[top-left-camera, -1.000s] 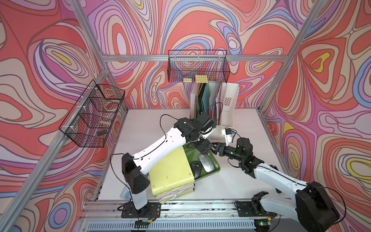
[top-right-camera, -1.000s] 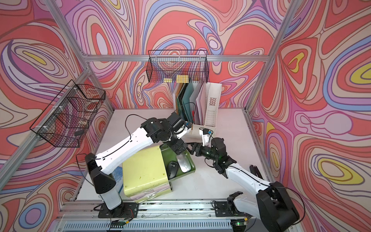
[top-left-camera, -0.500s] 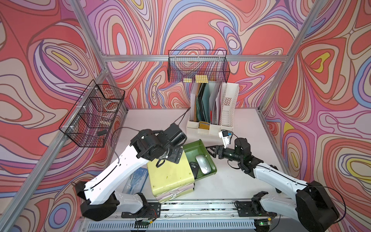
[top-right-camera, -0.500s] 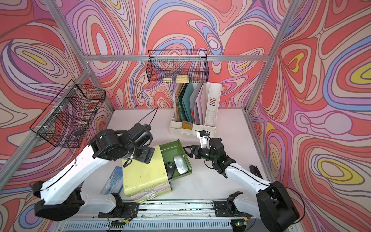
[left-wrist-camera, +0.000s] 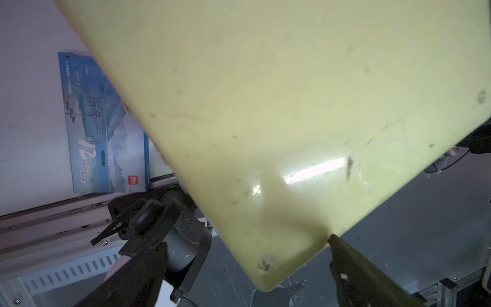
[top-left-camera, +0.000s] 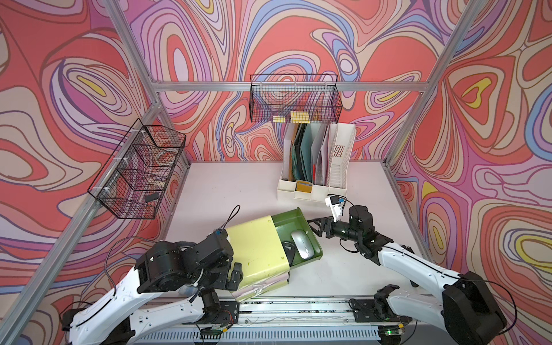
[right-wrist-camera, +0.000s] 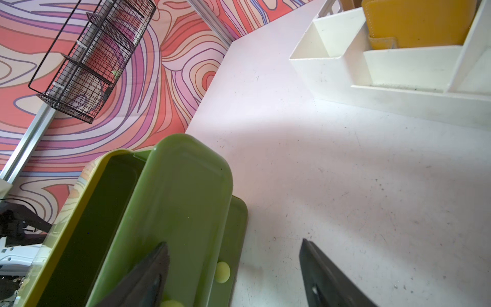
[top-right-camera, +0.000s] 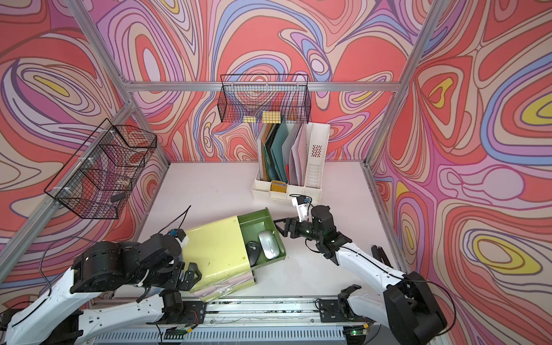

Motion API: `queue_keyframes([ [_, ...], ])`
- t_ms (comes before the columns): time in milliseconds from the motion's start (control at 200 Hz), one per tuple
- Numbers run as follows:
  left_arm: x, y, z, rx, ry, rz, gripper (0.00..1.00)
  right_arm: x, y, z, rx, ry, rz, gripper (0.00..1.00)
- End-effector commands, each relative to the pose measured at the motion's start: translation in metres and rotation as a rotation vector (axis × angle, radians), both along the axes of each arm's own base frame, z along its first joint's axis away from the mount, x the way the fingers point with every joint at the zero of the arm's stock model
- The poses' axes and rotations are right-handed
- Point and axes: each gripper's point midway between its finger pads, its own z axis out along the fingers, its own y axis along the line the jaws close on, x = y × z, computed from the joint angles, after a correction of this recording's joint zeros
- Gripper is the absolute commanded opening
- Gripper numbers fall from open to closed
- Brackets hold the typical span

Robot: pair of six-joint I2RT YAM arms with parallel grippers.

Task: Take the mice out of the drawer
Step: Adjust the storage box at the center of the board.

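The mice in view, a silver mouse and a black mouse with a round white logo, lie side by side in the pulled-out green drawer. The black one lies partly under the edge of the yellow-green cabinet.

Your right gripper sits at the drawer's front rim, jaws spread, gripping nothing. One finger overlaps the drawer front and the other stands over bare table.

Your left gripper is wide open and empty at the cabinet's near left corner, which lies between its fingers.

You have open table between the drawer and the white file rack. The cabinet's near corner reaches the front rail. A blue "12 colors" box lies flat just beside the cabinet.
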Motion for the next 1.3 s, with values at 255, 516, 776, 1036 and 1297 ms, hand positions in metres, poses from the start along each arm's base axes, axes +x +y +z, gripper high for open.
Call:
queue_keyframes([
  [255,-0.027,0.008,-0.041,0.105,0.144,-0.164,1.00,0.002,0.008,0.002,-0.015,-0.013,0.029,0.81],
  [516,0.023,-0.023,-0.053,0.154,-0.047,-0.199,1.00,0.005,0.009,0.005,-0.018,-0.014,0.030,0.81],
  [776,0.080,-0.037,-0.031,0.213,-0.271,-0.167,1.00,0.006,0.002,0.009,-0.027,-0.029,-0.013,0.81],
  [1036,0.128,-0.073,-0.024,0.264,-0.358,-0.288,1.00,0.006,0.002,0.014,-0.007,-0.039,-0.021,0.81],
  [1297,0.163,-0.085,-0.015,0.309,-0.482,-0.445,1.00,0.006,0.000,0.014,-0.016,-0.043,-0.028,0.81],
])
